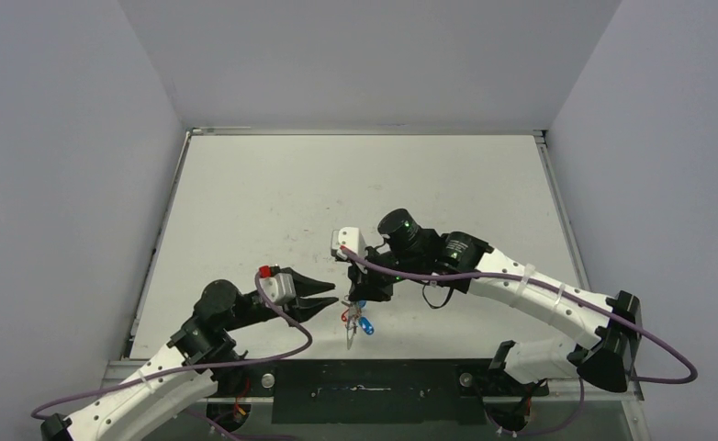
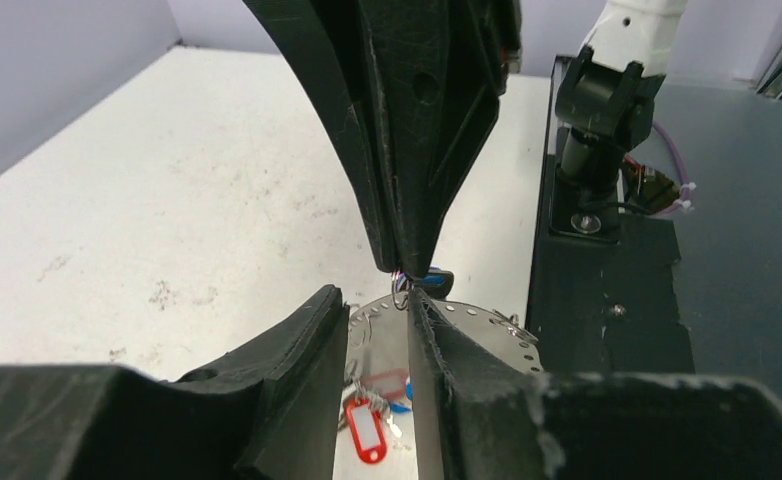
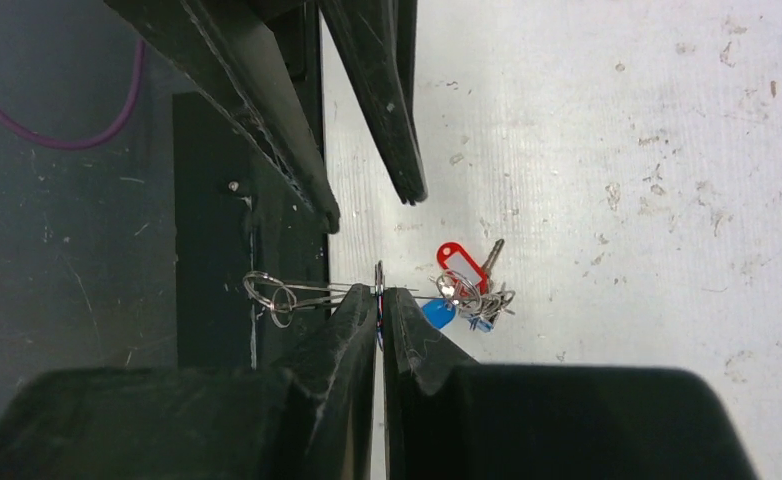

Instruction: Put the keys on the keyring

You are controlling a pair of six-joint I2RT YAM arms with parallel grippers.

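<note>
My right gripper (image 3: 379,292) is shut on the thin silvery keyring (image 3: 312,292), which runs sideways past its fingertips, with a small clip (image 3: 265,292) at the left end. The keys hang in a bunch on the ring: a red tag (image 3: 456,266) and a blue tag (image 3: 437,315). In the top view the bunch (image 1: 363,323) dangles below the right gripper (image 1: 360,296), just above the table's near edge. My left gripper (image 2: 372,300) stands open right at the ring, nothing between its fingers; the red tag (image 2: 365,432) shows through the gap. In the top view the left gripper (image 1: 334,295) is beside the right gripper's tips.
The white table (image 1: 337,193) stretches away behind both arms. A black base strip (image 1: 364,378) runs along the near edge, directly under the hanging keys. The right arm's base mount (image 2: 597,110) stands close beside the left gripper's view.
</note>
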